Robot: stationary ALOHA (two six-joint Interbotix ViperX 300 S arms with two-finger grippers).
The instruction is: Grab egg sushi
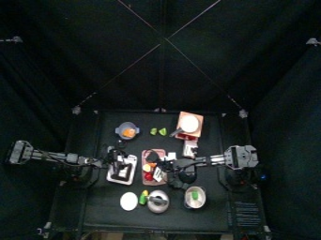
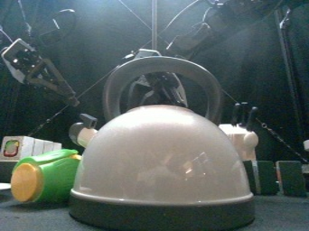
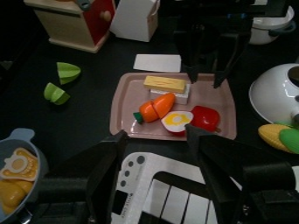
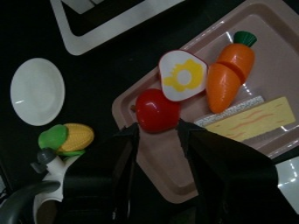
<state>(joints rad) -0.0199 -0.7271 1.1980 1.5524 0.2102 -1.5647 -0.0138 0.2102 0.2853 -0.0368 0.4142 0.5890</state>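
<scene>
The egg sushi (image 3: pixel 166 83), a yellow slab on a white base, lies at one end of the pink tray (image 3: pixel 125 101), which sits near the middle of the table (image 1: pixel 103 124). On the same tray lie a toy carrot (image 3: pixel 156 108), a fried egg (image 3: pixel 177 121) and a red tomato-like piece (image 3: pixel 205 117); the carrot is just beside the sushi, and the egg and the red piece lie at the tray's other end.

The right gripper (image 4: pixel 163 150) hangs over the tray with its jaws spread wide and nothing between them; in its wrist view the red piece (image 4: pixel 156 109) sits near the jaw tips, the sushi (image 4: pixel 250 119) off to one side. The left gripper (image 3: pixel 160 162) hovers above a white keyboard-like toy (image 3: pixel 152 188) just beside the tray; its jaws stand apart, empty.

The left wrist view also shows two green lime wedges (image 3: pixel 59 82), a blue bowl of yellow food (image 3: pixel 16 168), wooden toy blocks (image 3: pixel 75 23) and a white card (image 3: pixel 156 62). The right wrist view shows a white plate (image 4: pixel 37 88) and a corn cob (image 4: pixel 68 136).

The front view is blocked by a large kettle (image 2: pixel 163 161) at the table's front edge, with the green and yellow corn cob beside it; the tray is hidden behind them.
</scene>
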